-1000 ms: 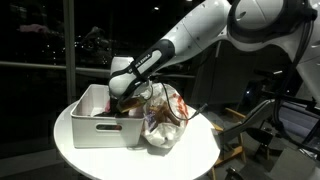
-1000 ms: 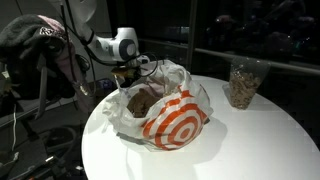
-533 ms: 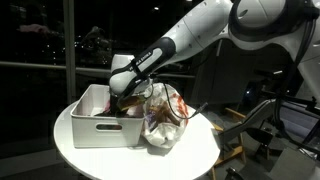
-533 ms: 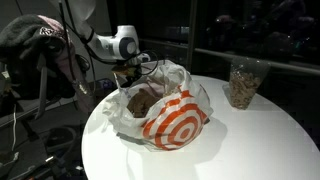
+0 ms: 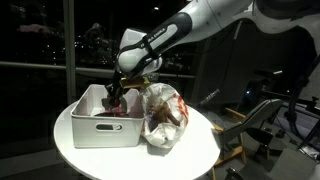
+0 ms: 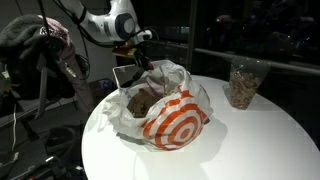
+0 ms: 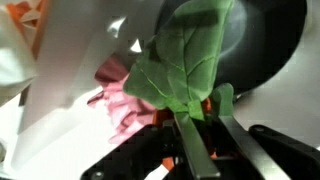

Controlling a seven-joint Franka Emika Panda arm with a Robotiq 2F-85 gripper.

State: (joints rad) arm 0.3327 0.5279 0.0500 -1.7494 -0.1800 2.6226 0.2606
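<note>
My gripper (image 7: 203,112) is shut on a toy vegetable with broad green leaves (image 7: 180,55) and an orange body that shows between the fingers. In both exterior views the gripper (image 5: 117,93) (image 6: 139,60) hangs just above the grey bin (image 5: 98,131), with the toy lifted over the bin's inside. A pink item (image 7: 120,98) lies in the bin below the toy.
A white plastic bag with a red target logo (image 5: 165,115) (image 6: 172,115) lies against the bin on the round white table (image 5: 130,162). A clear container of brown pieces (image 6: 243,85) stands at the table's far side. Dark windows lie behind.
The arm has risen, lifting the gripper and the leafy toy up out of the bin. The bag and the bin have not moved.
</note>
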